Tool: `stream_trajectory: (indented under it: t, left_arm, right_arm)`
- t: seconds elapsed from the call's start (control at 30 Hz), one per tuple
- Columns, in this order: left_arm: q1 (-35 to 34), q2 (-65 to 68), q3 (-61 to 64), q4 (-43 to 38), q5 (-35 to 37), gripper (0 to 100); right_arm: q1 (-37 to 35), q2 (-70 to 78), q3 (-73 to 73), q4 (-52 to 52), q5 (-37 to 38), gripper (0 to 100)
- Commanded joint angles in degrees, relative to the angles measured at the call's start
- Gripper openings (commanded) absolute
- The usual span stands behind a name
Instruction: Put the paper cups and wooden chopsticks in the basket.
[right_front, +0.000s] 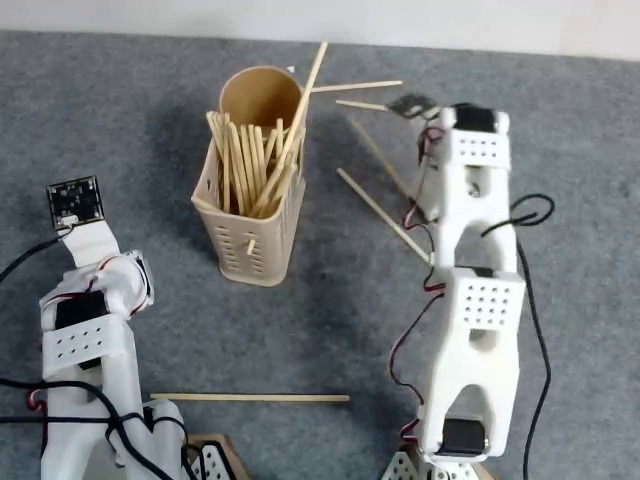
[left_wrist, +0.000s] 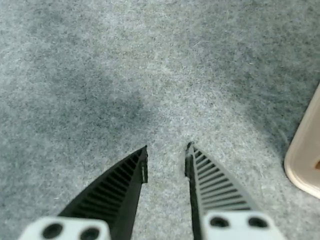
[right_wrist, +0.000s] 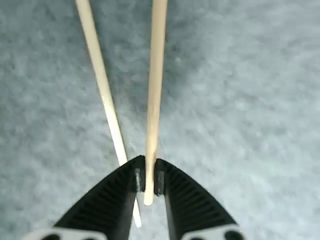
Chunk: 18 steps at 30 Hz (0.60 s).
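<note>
Progress looks well along to me: the beige perforated plastic basket (right_front: 250, 250), standing mid-tabletop toward the far edge, already holds one brown paper cup (right_front: 258, 95) at its far end and a thick bundle of pale wooden chopsticks (right_front: 248, 170). What I judge is left are the loose sticks. One long chopstick (right_front: 250, 398) lies by the near edge, parallel to it, and slanted chopsticks (right_front: 385, 215) rest on the grey tabletop between the basket and the right arm.

My right gripper (right_wrist: 149, 172) is clamped on the very end of a held chopstick (right_wrist: 154, 90), around mid-tabletop and just right of the basket. Its long axis runs straight out from the fingertips, slantwise toward the far edge and to the left, and I judge the free end points toward the basket. A neighbouring chopstick (right_wrist: 100, 85) lies just beside it on the tabletop, fanning slightly away.

My left gripper (left_wrist: 166, 150) hangs open and empty over bare tabletop toward the left edge, with the basket's corner off to one side.
</note>
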Motion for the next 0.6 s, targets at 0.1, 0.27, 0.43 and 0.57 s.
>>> stream_trajectory:
  t: [0.1,0.27,0.43,0.57]
  left_arm:
    - [0.8,0.0,-0.1,-1.0,-0.6,15]
    - [0.8,0.0,-0.1,-1.0,-0.6,15]
    - [0.9,0.0,-0.1,-1.0,-0.6,15]
    - [0.9,0.0,0.0,-1.0,-0.6,15]
  right_arm:
    - [4.2,-8.0,8.0,1.6,-0.4,0.6]
    - [3.2,-14.4,23.4,1.5,3.2,0.6]
    - [2.8,-19.3,34.5,-2.0,3.8,0.6]
    - [2.6,-19.7,37.3,-7.1,2.2,1.0]
